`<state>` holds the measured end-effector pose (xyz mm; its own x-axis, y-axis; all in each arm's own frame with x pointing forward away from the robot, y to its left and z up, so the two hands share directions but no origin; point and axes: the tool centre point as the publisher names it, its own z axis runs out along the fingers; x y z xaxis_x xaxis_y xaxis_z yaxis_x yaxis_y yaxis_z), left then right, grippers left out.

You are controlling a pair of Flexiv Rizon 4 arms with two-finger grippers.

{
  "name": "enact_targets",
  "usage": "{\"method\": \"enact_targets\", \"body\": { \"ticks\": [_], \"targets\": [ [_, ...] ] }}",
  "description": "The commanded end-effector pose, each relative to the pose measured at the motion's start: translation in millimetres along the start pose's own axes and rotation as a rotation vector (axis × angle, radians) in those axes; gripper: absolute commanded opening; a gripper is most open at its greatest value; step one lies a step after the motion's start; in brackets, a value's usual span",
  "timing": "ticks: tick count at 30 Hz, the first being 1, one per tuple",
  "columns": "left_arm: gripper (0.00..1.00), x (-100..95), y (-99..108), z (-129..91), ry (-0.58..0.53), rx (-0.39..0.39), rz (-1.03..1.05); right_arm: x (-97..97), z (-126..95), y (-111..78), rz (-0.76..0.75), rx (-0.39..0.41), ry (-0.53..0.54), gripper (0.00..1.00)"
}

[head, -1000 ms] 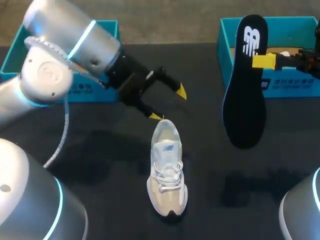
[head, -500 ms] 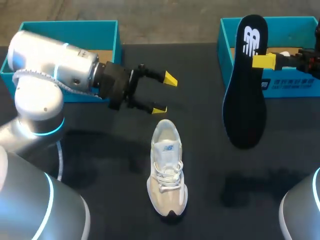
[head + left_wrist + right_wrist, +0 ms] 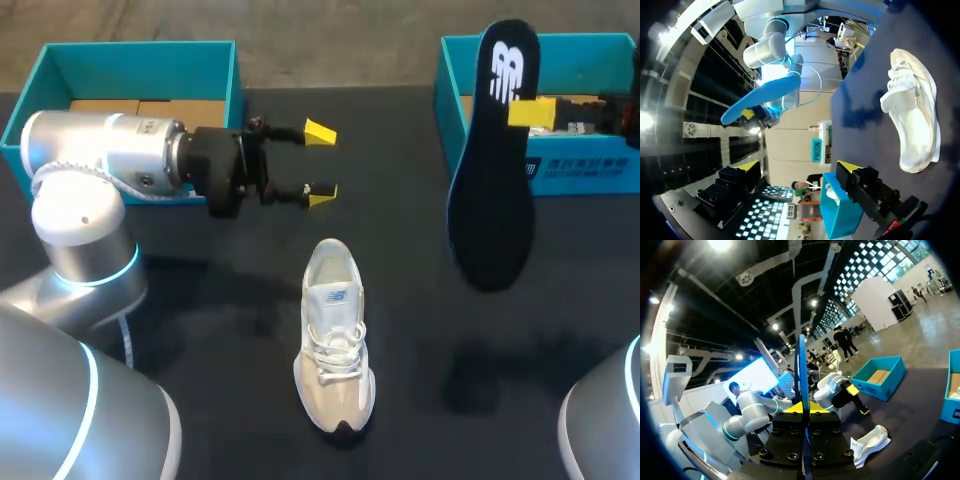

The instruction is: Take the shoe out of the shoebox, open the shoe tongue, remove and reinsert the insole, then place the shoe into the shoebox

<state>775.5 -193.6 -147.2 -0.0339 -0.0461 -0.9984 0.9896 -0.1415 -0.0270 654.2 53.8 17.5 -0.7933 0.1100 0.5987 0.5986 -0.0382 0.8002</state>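
— Head view, nearest first: what lies closest to you?
— The shoe, pale, resting on its sole in the middle of the counter. Neither pincer touches it.
— And your left pincer?
— My left pincer hangs level just beyond the shoe, fingers apart, nothing between them.
— The insole?
— The insole is dark and hangs above the counter's right side, one end down. My right pincer is clamped on it near its upper end. The right wrist view shows it edge-on between my fingers.
— Farthest?
— Two teal boxes at the far edge: the left box by my left arm, the right box behind the insole.
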Motion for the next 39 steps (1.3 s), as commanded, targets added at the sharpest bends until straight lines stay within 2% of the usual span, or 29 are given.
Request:
{"method": "enact_targets", "body": {
  "ticks": [1, 6, 12, 18, 21, 24, 39],
  "targets": [
    [1.0, 2.1, 0.2, 1.0, -0.019, 0.0, 0.003, -46.4, 8.2, 44.2, 0.046, 0.121, 0.084, 0.0],
    [1.0, 2.1, 0.2, 1.0, -0.019, 0.0, 0.003, -84.2, 6.4, 56.6, 0.179, 0.183, 0.104, 0.0],
    [1.0, 2.1, 0.2, 1.0, -0.019, 0.0, 0.003, -129.2, 1.2, 72.9, 0.266, 0.208, 0.098, 0.0],
    [1.0, 2.1, 0.2, 1.0, -0.019, 0.0, 0.003, -165.2, 3.9, 76.6, 0.367, 0.26, 0.113, 0.0],
    [1.0, 2.1, 0.2, 1.0, -0.019, 0.0, 0.003, -174.5, 9.0, 74.4, 0.438, 0.305, 0.13, 0.0],
    [1.0, 2.1, 0.2, 1.0, -0.019, 0.0, 0.003, -180.6, 12.4, 68.7, 0.526, 0.345, 0.096, 0.0],
    [1.0, 2.1, 0.2, 1.0, -0.019, 0.0, 0.003, -180.6, 17.6, 67.8, 0.56, 0.349, 0.078, 0.0]
  ]
}}
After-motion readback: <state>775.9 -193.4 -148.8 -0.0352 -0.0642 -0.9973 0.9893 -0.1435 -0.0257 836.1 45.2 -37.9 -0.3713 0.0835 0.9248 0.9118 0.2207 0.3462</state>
